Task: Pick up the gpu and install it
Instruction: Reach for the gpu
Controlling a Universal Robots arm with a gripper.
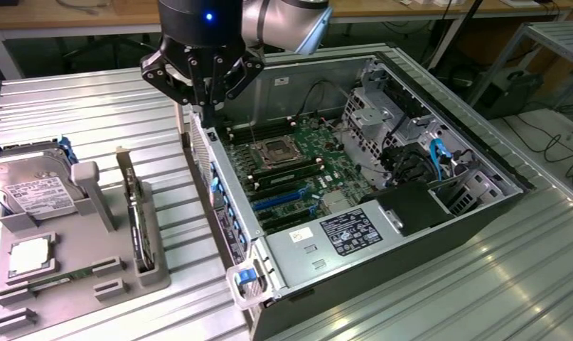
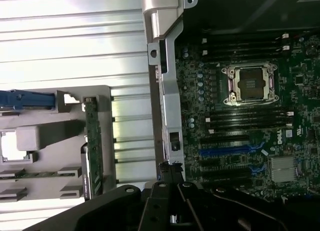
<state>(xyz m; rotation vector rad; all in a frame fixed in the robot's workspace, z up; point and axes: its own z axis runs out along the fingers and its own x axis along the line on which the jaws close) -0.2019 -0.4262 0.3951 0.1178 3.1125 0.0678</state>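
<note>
The gpu (image 1: pixel 133 206) stands on edge in a slot of the grey holder (image 1: pixel 106 234) at the exterior view's left, a thin green card with a metal end bracket. The wrist view shows the gpu (image 2: pixel 93 146) edge-on as well. My gripper (image 1: pixel 210 105) hangs above the rear wall of the open computer case (image 1: pixel 476 163), its fingers shut with nothing between them. In the wrist view my gripper (image 2: pixel 170 176) sits over the case's metal edge, apart from the card. The motherboard's blue slots (image 1: pixel 281 200) (image 2: pixel 225 152) lie bare inside the case.
A silver hard drive (image 1: pixel 40 188) with a white label stands in the holder beside the card. A processor (image 1: pixel 28 256) and a memory stick (image 1: pixel 64 278) lie lower in it. The power supply (image 1: pixel 348 231) fills the case's near end. Ribbed metal tabletop (image 1: pixel 97 121) surrounds everything.
</note>
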